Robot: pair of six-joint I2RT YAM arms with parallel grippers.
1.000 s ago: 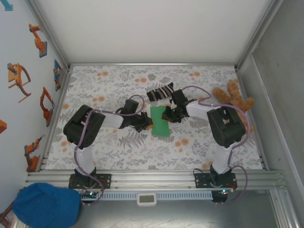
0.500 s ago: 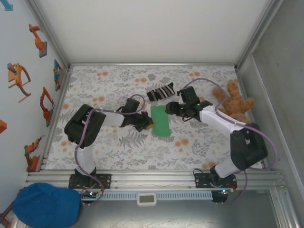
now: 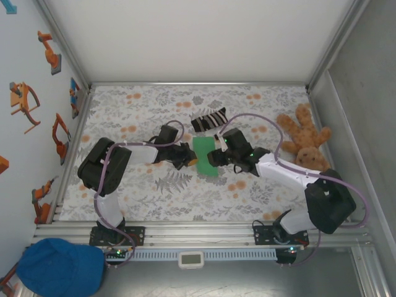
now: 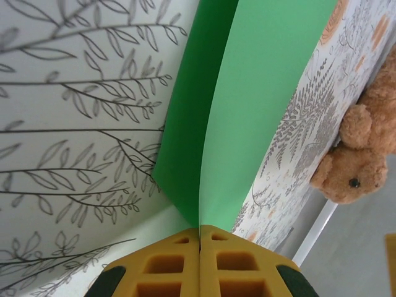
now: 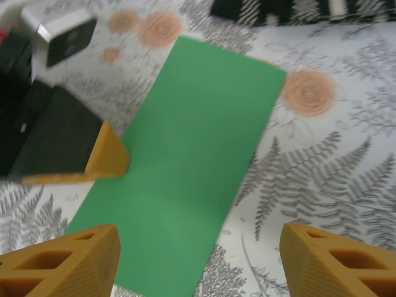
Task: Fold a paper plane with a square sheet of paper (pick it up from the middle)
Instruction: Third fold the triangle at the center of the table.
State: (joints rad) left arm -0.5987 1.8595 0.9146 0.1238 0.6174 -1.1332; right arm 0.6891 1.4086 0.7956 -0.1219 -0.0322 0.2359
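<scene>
Paper: we see the green sheet [image 3: 204, 156], folded into a strip, lying on the floral table [image 3: 167, 193] just below the striped sock [image 3: 208, 119].
Left gripper [image 4: 200, 238]: fingers pressed together, pinching the sheet's edge.
Right gripper [image 5: 197, 247]: fingers spread wide, low over the sheet.

1. Left arm [image 3: 133, 151] stretches low toward the right; left gripper [image 4: 199, 238] has its fingers pressed together, pinching the paper [image 4: 260, 111].
2. Right arm [image 3: 284, 170] stretches low toward the left; right gripper [image 5: 198, 263] has its fingers spread wide.

The green paper [image 5: 185, 154] looks blurry, and its near corner hides behind a finger [image 5: 68, 263] of the right pincer [image 5: 198, 238]. The sock [image 5: 278, 9] beyond is cut off.
</scene>
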